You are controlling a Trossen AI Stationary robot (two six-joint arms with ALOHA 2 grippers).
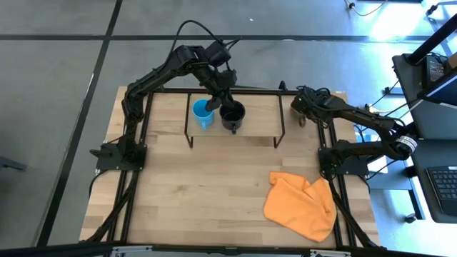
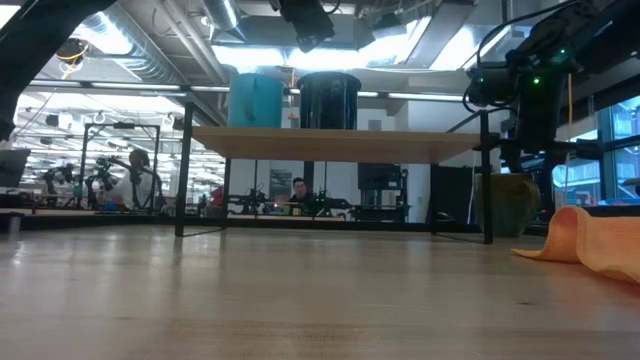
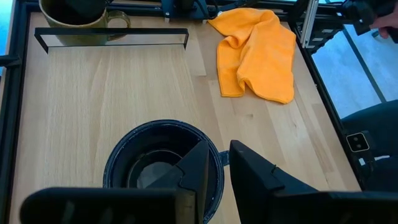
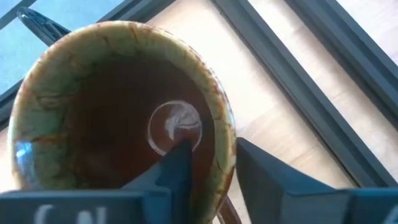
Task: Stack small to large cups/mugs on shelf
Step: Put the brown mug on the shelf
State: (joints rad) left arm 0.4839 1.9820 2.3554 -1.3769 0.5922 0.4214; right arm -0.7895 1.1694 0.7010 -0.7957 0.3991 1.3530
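Note:
The light blue mug (image 1: 202, 114) and the black mug (image 1: 233, 116) stand side by side on the shelf (image 1: 258, 123), blue to the left. In the low view the blue mug (image 2: 255, 100) and black mug (image 2: 328, 100) both stand upright on the shelf (image 2: 400, 145). My left gripper (image 1: 225, 102) is over the black mug, nearly shut. The olive-brown mug (image 2: 510, 205) stands on the table just past the shelf's right end. My right gripper (image 1: 303, 111) is closing on that mug's wall. My left gripper (image 3: 219, 149) hovers above the black mug's rim (image 3: 214, 163), holding nothing. It comes from above, pointing down. The mug stands upright on the shelf board. My right gripper (image 4: 213, 146) has the olive-brown mug's rim (image 4: 225, 134) between its fingers, one finger (image 4: 177, 165) inside the dark hollow and one finger (image 4: 267, 168) outside. It comes from above. In the low view the mug is upright with its base at table level.
An orange cloth (image 1: 300, 203) lies crumpled on the table's near right part. The shelf's black legs (image 2: 487, 180) stand close to the olive-brown mug. Bare shelf board lies to the right of the black mug. People and benches show in the room behind.

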